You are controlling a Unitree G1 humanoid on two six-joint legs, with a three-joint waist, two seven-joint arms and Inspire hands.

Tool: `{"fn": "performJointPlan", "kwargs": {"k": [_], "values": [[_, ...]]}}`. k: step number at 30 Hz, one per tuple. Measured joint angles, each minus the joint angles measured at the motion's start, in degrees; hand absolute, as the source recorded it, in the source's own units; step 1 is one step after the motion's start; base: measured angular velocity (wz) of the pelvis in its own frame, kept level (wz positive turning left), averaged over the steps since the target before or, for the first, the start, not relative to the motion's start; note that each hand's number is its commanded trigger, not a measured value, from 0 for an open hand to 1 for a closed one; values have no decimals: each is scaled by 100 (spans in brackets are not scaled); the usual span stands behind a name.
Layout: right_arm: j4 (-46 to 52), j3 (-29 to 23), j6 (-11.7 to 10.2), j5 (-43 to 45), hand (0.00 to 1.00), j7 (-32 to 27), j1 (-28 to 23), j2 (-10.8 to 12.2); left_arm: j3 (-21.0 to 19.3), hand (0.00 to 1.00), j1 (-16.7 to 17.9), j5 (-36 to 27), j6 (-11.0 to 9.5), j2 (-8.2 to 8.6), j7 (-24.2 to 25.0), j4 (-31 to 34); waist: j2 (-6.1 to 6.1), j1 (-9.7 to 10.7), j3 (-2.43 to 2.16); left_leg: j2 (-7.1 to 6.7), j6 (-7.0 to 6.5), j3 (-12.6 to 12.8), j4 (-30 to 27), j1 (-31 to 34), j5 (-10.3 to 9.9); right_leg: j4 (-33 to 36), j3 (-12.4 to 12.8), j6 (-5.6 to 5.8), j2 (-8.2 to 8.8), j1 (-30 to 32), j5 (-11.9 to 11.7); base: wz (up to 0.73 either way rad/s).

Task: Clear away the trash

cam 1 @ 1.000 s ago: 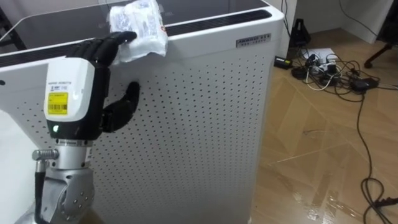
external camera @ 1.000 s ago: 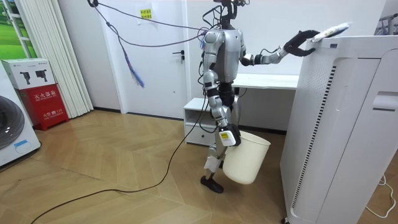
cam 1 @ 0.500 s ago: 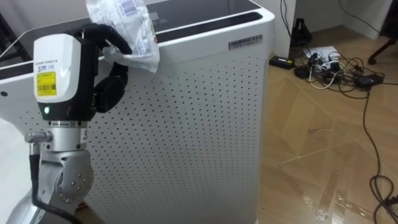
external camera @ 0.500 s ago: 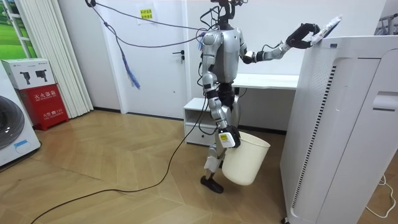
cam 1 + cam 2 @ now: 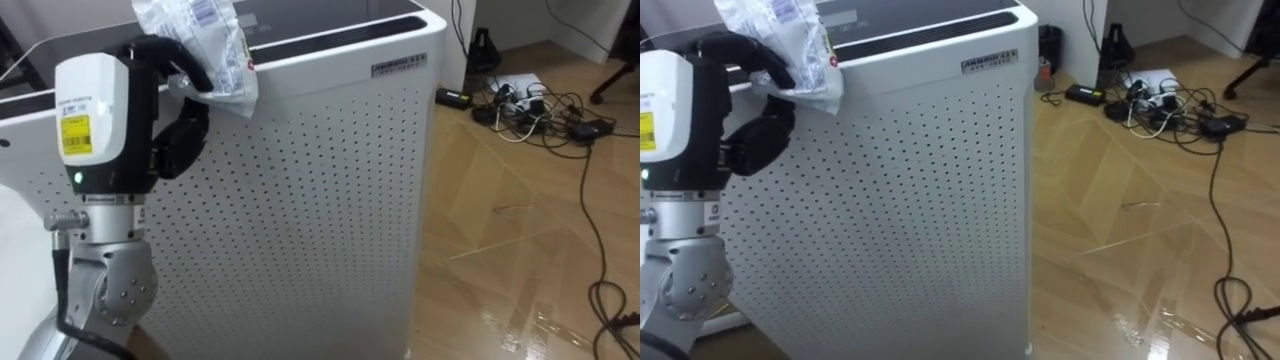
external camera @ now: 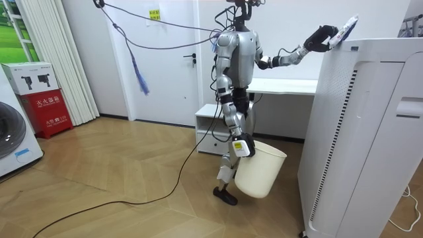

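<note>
Wooden floor all round, and a tall white perforated appliance standing right in front of the robot, its top serving as the surface here.

Up at 11 o'clock in the eye view, the left robot hand is clenched round the garbage: a crumpled clear plastic wrapper, pinched near its lower edge, with most of the film sticking up above the dark fingers.

That wrapper looks feather-light, soft and crinkly. It won't break, but it's slick film and could slip from a loose pinch. My call is that the bunched lower part is the place to hold it, where the folds give some bulk. In the room view it seems to sit just above the appliance's top edge, near the corner.

Down low, a white bin hangs beside the robot's leg at the right robot hand. How that hand grips it, I cannot tell.

For room to move, the appliance's front face and top rim are close at 12 o'clock, so any swing towards the bin wants to come back and down, away from that edge. There's open floor at 4 o'clock and a tangle of cables at 2 o'clock, well apart from the hand.
</note>
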State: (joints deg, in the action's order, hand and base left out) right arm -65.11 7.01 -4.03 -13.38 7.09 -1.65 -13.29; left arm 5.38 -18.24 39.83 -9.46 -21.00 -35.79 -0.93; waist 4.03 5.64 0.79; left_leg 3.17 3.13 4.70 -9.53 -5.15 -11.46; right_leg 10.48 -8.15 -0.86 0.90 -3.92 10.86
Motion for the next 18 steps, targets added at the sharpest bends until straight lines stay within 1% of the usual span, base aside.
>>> {"fn": "performJointPlan", "kwargs": {"k": [1,2,4,6,7,8,9,10,12,13,16,18], "values": [[-2,35,-2,-1,100,0,5,5,11,100,38,39,22,36,10,130,-28,2,4,0,0,-2,0,6,0,-4,-8,0,0,2,0,7],[-3,101,-5,-19,100,1,-5,8,105,100,121,40,33,79,42,420,-94,1,-8,1,0,-2,-2,38,0,-1,-27,0,0,21,0,9],[9,124,-6,-52,100,-4,-14,5,359,100,157,38,28,125,98,937,-182,-23,-41,3,0,-4,1,84,0,2,-50,1,4,58,-1,3],[14,121,-25,-42,100,-4,8,6,496,100,164,60,0,159,123,1317,-196,-5,-50,3,0,-5,3,88,0,2,-35,11,5,62,-7,-2],[13,121,-29,-48,100,-4,24,9,530,100,164,96,-86,189,128,1513,-189,10,-54,3,0,-5,4,83,0,1,-19,12,7,60,-8,0],[13,121,-29,-50,100,-7,29,10,554,100,163,99,-127,206,128,1597,-183,14,-58,3,0,-6,4,80,0,1,-17,12,7,56,-8,0],[13,142,-30,-63,100,-31,31,11,619,100,162,76,-215,260,129,1730,-180,32,-60,4,0,-15,4,60,0,-2,-25,12,9,26,-8,4],[12,182,-30,-64,100,-64,28,12,666,100,162,81,-255,292,126,1763,-178,29,-59,4,0,-15,4,48,0,-5,-24,12,9,-2,-8,8],[13,332,-34,-49,100,-166,37,21,978,100,165,68,-388,391,172,1778,-173,24,-58,7,0,-12,16,-24,0,-12,-52,12,9,-103,-8,11],[20,367,-36,-36,100,-184,46,26,1074,100,166,52,-416,396,203,1778,-175,19,-57,8,0,-12,21,-45,0,-9,-59,12,8,-120,-8,9],[41,603,-147,0,100,-181,215,43,1440,100,177,25,-699,403,461,1779,-175,-12,-51,5,0,-9,26,-44,0,-3,-11,12,9,-83,-8,0],[85,715,-171,23,100,-149,270,59,1523,100,194,19,-769,413,608,1776,-180,-11,-48,5,0,-9,27,-43,0,-3,-14,13,9,-84,-8,0]]}}
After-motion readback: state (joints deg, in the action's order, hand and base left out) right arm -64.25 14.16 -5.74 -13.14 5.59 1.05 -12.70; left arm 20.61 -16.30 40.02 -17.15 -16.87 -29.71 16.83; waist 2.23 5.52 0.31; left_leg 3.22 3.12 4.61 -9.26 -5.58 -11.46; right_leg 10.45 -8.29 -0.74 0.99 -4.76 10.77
